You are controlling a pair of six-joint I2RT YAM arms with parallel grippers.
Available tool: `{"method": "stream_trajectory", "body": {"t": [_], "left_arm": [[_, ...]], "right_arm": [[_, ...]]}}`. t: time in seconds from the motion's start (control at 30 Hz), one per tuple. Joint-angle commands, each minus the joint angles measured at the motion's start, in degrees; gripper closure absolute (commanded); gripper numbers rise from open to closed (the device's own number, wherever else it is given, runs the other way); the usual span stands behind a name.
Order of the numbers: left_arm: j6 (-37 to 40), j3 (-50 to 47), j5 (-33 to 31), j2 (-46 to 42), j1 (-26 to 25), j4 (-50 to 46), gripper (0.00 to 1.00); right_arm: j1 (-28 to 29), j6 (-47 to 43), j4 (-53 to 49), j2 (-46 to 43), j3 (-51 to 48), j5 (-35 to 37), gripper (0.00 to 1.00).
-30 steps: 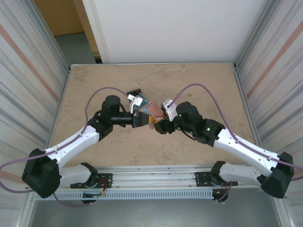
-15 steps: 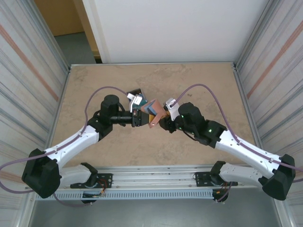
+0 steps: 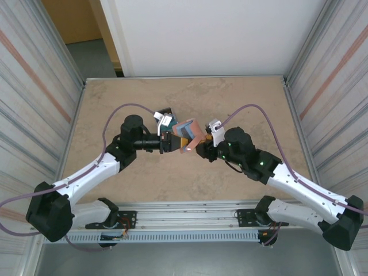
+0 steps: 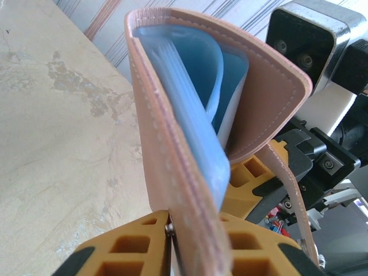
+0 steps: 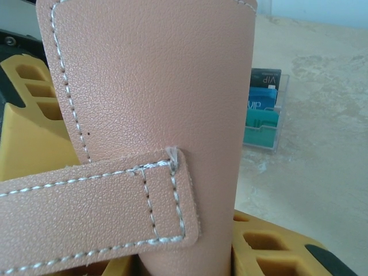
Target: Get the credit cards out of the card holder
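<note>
The salmon-pink card holder (image 3: 188, 135) hangs in mid-air over the middle of the table, held between both arms. My left gripper (image 3: 172, 142) is shut on its left flap; in the left wrist view the yellow fingers (image 4: 123, 253) clamp that flap's lower edge. The card holder (image 4: 172, 115) stands partly open there, showing blue-grey sleeves (image 4: 195, 98). I cannot make out a separate credit card inside. My right gripper (image 3: 199, 149) is shut on the other flap; the right wrist view shows the card holder's pink outer face (image 5: 155, 86) and its stitched tab (image 5: 103, 207).
A pile of black, blue and teal cards (image 5: 262, 109) sits in a clear stand on the table behind the wallet, next to the left gripper in the top view (image 3: 164, 117). Corrugated metal walls (image 3: 34, 86) close both sides. Bare tabletop (image 3: 241, 98) lies all around.
The right gripper has pulled its flap to the right, and the card holder has spread wider open between the two grippers. The left arm has barely moved.
</note>
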Motion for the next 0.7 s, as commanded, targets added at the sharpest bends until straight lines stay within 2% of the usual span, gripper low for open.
{"method": "stream_trajectory", "body": {"t": [0.0, 0.13, 0.2, 0.37, 0.43, 0.53, 0.67], "left_arm": [[1.38, 1.26, 1.47, -2.27, -0.81, 1.42, 0.79], [1.74, 1.60, 0.99, -2.08, -0.81, 1.10, 0.78], [2.26, 1.90, 0.74, -1.96, -0.81, 0.30, 0.83], [3.95, 2.26, -0.58, -2.36, -0.81, -2.68, 0.96], [4.96, 2.53, -1.35, -2.74, -0.81, -4.52, 0.99], [6.38, 2.62, -2.87, -3.58, -0.81, -7.31, 1.00], [8.03, 2.81, -4.92, -4.83, -0.81, -11.21, 1.00]], "right_arm": [[-0.39, 1.33, 1.60, -0.07, -0.45, -0.89, 0.67], [-0.36, 1.59, 2.04, 0.51, -0.23, -1.38, 0.67], [-0.33, 1.72, 2.18, 0.64, -0.11, -1.05, 0.66], [-0.39, 1.26, 1.63, 0.12, 0.27, 0.77, 0.53], [-0.56, 0.94, 1.05, -0.12, 0.49, 1.65, 0.50], [-0.84, 0.91, -0.58, -0.38, 1.19, 3.86, 0.49], [-1.36, 1.95, -3.51, -0.47, 2.51, 10.46, 0.49]]}}
